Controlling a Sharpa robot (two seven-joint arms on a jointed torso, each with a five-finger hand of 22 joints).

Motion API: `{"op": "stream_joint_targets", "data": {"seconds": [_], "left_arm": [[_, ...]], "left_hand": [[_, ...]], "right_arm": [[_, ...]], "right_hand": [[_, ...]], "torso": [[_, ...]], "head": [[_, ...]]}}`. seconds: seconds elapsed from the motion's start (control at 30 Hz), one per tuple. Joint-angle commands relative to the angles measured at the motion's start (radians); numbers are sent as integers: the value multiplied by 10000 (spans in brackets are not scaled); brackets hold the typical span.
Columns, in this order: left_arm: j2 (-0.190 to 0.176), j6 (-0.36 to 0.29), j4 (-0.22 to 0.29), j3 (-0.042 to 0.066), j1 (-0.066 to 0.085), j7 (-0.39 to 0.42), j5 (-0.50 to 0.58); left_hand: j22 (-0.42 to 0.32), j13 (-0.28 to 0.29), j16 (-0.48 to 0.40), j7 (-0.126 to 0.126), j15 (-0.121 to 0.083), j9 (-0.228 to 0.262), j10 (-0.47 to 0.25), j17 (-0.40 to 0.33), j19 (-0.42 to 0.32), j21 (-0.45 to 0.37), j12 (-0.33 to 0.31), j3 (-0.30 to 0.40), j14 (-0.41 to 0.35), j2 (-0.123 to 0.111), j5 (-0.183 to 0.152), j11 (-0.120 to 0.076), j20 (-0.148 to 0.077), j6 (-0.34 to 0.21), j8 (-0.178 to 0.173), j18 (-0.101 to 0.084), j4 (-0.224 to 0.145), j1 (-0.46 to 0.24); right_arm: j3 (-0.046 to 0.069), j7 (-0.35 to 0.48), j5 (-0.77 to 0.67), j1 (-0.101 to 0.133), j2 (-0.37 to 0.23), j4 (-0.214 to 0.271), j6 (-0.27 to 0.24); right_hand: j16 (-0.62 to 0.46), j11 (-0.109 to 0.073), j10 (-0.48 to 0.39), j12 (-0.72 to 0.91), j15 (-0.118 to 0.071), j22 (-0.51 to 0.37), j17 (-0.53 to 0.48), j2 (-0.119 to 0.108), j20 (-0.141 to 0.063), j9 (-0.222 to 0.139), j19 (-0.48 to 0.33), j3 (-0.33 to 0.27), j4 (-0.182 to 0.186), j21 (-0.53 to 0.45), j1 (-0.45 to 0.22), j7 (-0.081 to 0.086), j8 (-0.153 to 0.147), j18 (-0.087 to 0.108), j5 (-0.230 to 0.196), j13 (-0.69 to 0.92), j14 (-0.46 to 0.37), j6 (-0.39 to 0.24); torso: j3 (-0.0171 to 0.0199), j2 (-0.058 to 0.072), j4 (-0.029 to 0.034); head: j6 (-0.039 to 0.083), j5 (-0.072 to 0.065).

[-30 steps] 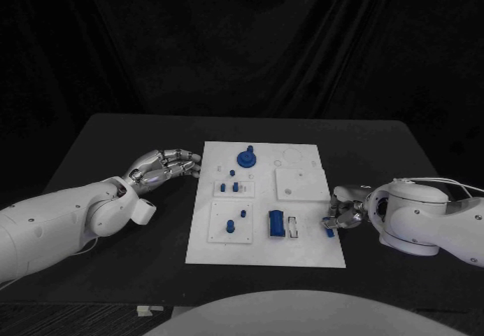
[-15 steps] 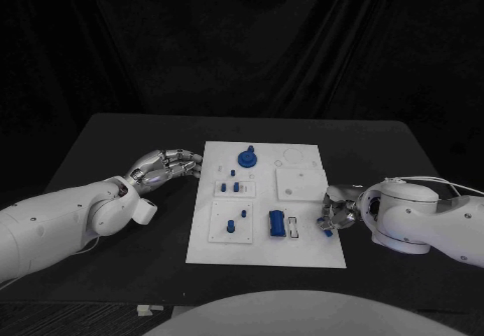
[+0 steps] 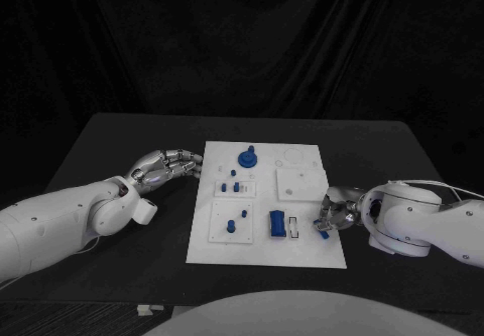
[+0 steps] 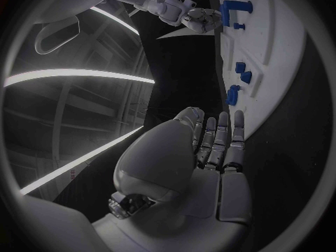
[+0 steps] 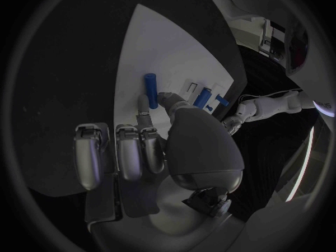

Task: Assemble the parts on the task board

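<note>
The flat rectangular task board (image 3: 264,248) lies in the middle of the dark table (image 3: 121,133), with the small parts (image 3: 275,224) spread over it. The left silver many-fingered hand (image 3: 161,168) hovers above the table just beside the board's left edge, toward its far end. The right silver hand (image 3: 338,213) sits at the board's right edge, holding a short peg (image 3: 324,233).
</note>
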Motion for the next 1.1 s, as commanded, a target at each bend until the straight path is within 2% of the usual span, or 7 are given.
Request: {"op": "stream_joint_targets", "data": {"seconds": [0.03,0.23,0.4,0.6,0.73,0.97,1.1], "left_arm": [[32,96,2,9,-16,56,68],[45,84,-4,9,-17,40,68],[71,79,-9,9,-17,35,68],[85,80,-12,9,-17,29,68],[104,84,-24,9,-17,26,68],[121,122,-34,9,-18,6,68],[125,130,-31,9,-18,-4,68]], "left_hand": [[23,-19,-69,73,75,-15,7,-17,-40,46,-40,76,20,0,49,50,1,-24,-38,-31,-19,-69],[23,-19,-69,73,75,-15,7,-17,-40,46,-40,76,20,0,49,50,1,-24,-38,-31,-19,-69],[23,-19,-69,73,75,-15,7,-17,-40,46,-40,76,20,0,49,50,1,-24,-38,-31,-19,-69],[44,-27,-67,81,80,-17,14,-17,-44,59,-48,124,28,-8,69,53,-1,-23,-37,-38,-36,-67],[44,-27,-67,81,80,-17,14,-17,-44,59,-48,124,28,-8,69,53,-1,-23,-37,-38,-36,-67],[44,-27,-67,81,80,-17,14,-17,-44,59,-48,124,28,-8,69,53,-1,-23,-37,-38,-36,-67],[56,-31,-66,87,82,-19,17,-18,-46,66,-52,148,30,-15,79,53,-2,-24,-38,-42,-44,-69]], "right_arm": [[-60,-60,2334,-18,-70,64,-636],[-58,-203,4842,314,-101,86,-906],[-58,-227,6013,446,-15,43,-960],[-58,-153,6466,494,161,-82,-1016],[-58,-82,6557,504,289,-194,-1026],[-60,27,6604,505,540,-406,-1039],[-60,67,6612,503,681,-547,-1033]], "right_hand": [[26,15,1042,25,7,2629,2635,-42,51,-905,1041,1016,-1078,32,-163,-11,37,-77,-89,2632,1049,106],[26,-11,1042,25,5,2629,2635,-20,48,-932,1041,1003,-1072,32,-266,-36,35,-77,-134,2632,1049,138],[26,-14,1042,25,0,2629,2635,7,45,-945,1041,1008,-1063,32,-302,-40,26,-77,-134,2632,1049,133],[26,-17,1042,25,-7,2629,2635,36,40,-976,1041,1011,-1052,32,-371,-37,-5,-77,-133,2632,1049,101],[26,-14,1042,25,-10,2629,2635,44,37,-997,1041,1009,-1051,32,-411,-31,-29,-77,-138,2632,1049,69],[26,-7,1042,25,-6,2629,2635,62,35,-1032,1041,1006,-1046,32,-472,-20,-66,-77,-164,2632,1049,17],[26,-4,1042,25,-5,2629,2635,70,35,-1043,1041,1006,-1042,32,-493,-15,-79,-77,-173,2632,1049,-1]], "torso": [[-3,-4,-10],[-1,1,-11],[-2,1,-3],[-2,4,-13],[-15,8,15],[-2,15,-7],[-4,18,18]], "head": [[-1,23],[-1,33],[-1,57],[-1,103],[-1,92],[-1,124],[-1,86]]}}
